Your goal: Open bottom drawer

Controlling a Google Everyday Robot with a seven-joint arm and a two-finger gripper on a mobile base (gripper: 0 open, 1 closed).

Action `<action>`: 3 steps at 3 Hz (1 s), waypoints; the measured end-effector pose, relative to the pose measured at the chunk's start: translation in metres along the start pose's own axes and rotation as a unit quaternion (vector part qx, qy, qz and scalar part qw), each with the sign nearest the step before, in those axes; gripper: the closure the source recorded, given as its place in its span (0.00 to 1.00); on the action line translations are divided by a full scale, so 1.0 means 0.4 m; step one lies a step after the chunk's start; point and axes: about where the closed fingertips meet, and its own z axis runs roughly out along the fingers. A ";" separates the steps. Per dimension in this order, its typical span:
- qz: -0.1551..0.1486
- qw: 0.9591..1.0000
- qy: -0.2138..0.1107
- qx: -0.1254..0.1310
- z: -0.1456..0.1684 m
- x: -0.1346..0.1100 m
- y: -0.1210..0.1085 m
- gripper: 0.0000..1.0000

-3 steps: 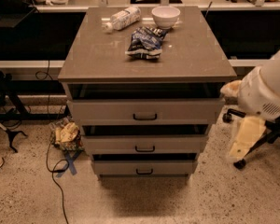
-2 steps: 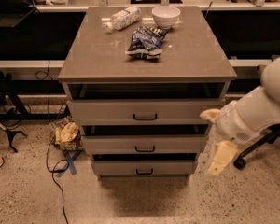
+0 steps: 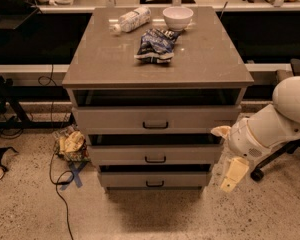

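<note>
The bottom drawer [image 3: 154, 179] is the lowest and narrowest of three grey-beige drawers in the cabinet [image 3: 90, 69]. Its small black bar handle [image 3: 154, 184] sits in the middle of its front. Its front stands slightly behind that of the middle drawer [image 3: 155, 155], which stands slightly behind the top drawer [image 3: 156, 119]. My gripper [image 3: 231, 175] hangs from the white arm [image 3: 270, 126] just right of the cabinet's lower right corner, at the height of the bottom drawer and apart from its handle. It holds nothing that I can see.
On the cabinet top lie a plastic bottle [image 3: 131, 20], a white bowl [image 3: 178, 18] and a dark snack bag [image 3: 155, 45]. A crumpled yellow bag [image 3: 72, 145] and a black cable [image 3: 57, 184] lie on the floor to the left. An office chair base [image 3: 275, 156] stands right.
My arm has swung left and down, bringing the gripper from beside the middle drawer to beside the bottom drawer. The drawers have not moved.
</note>
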 end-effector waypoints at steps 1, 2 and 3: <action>-0.008 1.000 -0.003 -0.005 0.068 0.106 -0.023 0.00; -0.038 0.999 -0.017 -0.014 0.176 0.254 -0.081 0.00; -0.066 0.997 -0.038 -0.033 0.317 0.378 -0.129 0.00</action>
